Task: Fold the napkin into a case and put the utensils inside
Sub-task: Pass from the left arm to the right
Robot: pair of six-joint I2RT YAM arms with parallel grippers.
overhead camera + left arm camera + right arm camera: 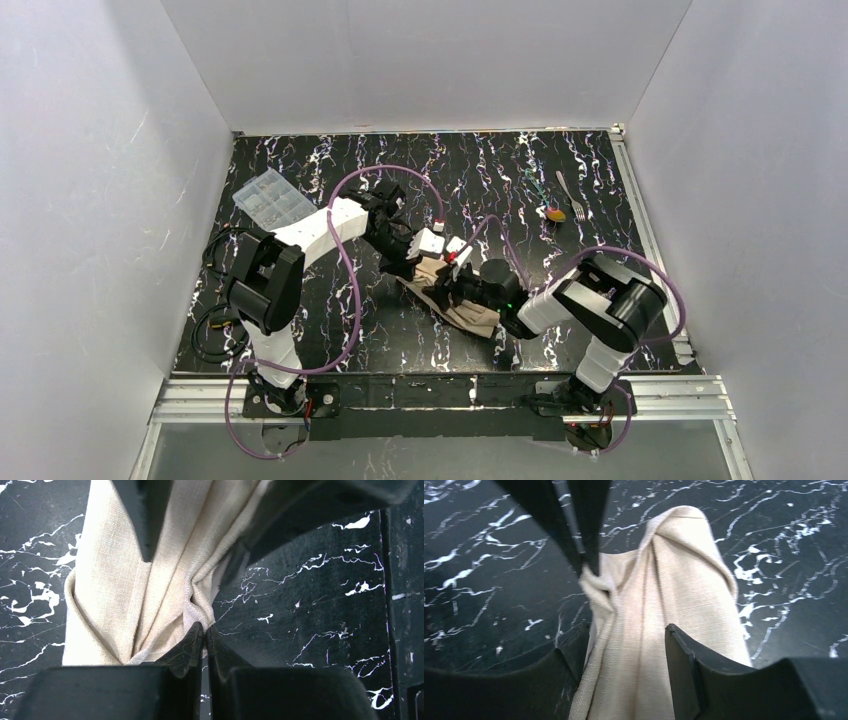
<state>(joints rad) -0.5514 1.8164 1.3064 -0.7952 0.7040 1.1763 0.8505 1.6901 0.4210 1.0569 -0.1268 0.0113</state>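
Observation:
The tan napkin (472, 318) lies bunched into a narrow, layered strip at the middle of the table. My left gripper (206, 627) is shut on a gathered corner of the napkin (125, 580). My right gripper (626, 630) is open, one finger on each side of the napkin (684, 570), facing the left gripper (581, 535). In the top view the left gripper (432, 262) and right gripper (457, 290) meet over the cloth. The silver fork (571, 196) and the orange-bowled spoon (556, 213) lie at the far right, apart from the cloth.
A clear plastic compartment box (272, 198) sits at the far left by the left arm. Purple cables loop over both arms. White walls enclose the black marbled table (480, 160) on three sides.

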